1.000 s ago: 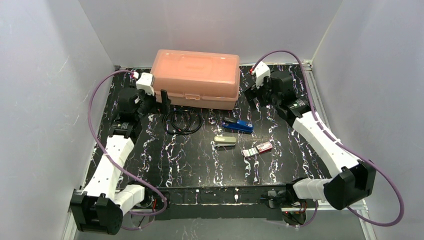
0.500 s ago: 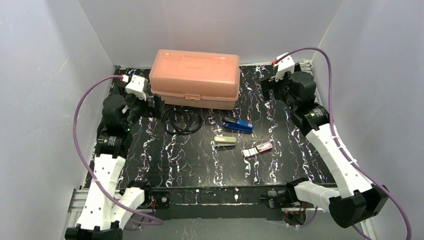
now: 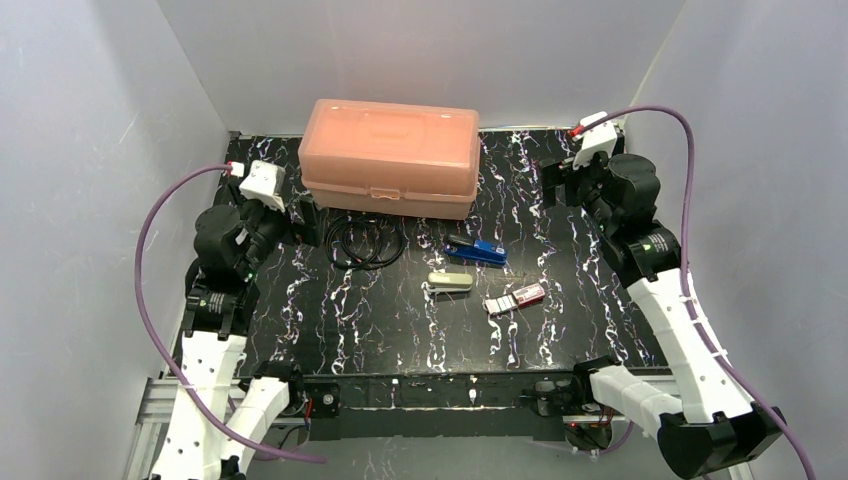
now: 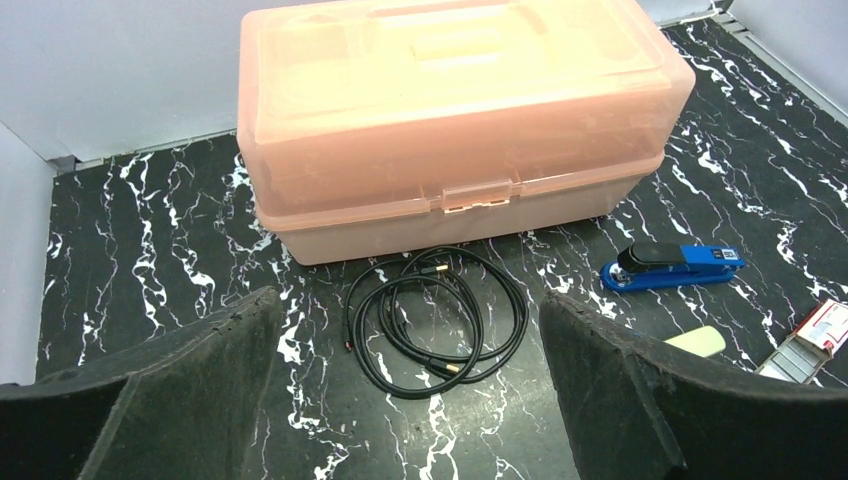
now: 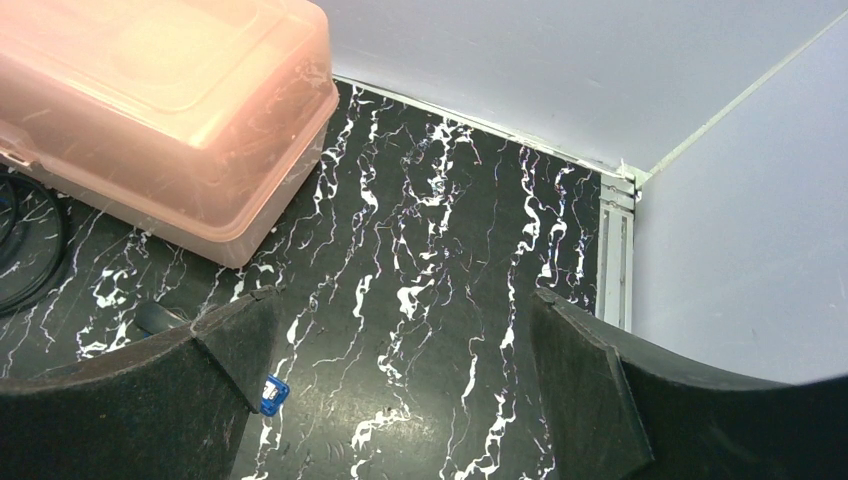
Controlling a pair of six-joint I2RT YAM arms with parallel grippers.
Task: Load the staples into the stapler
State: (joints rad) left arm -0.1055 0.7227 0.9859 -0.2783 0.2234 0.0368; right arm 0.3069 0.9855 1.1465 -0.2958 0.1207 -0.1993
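The table (image 3: 330, 320) had a black, white-veined surface. A closed translucent pink storage box (image 3: 390, 155) stood at the far centre. A coiled black cable (image 3: 368, 243) lay just in front of it, to the left of the latch. The blue stapler (image 3: 476, 252) lay right of the cable. The grey stapler (image 3: 451, 282) lay just nearer than the blue one. The staples (image 3: 516, 298) lay near the table centre, right of and slightly nearer than the grey stapler and apart from it. Their pink-red box was partly slid off the white tray. Nothing lay on or against the staples or either stapler.

The left gripper (image 4: 409, 298) was fully spread and held nothing; it hung left of the cable, facing the storage box. The right gripper (image 5: 402, 295) was likewise fully spread and empty, at the far right over bare table beside the right end of the box.

Compared with one second earlier, both wrists had drawn away from the storage box, the left toward the left wall and the right toward the right wall. Both elbows had dropped toward the near edge. The items on the table had not moved.
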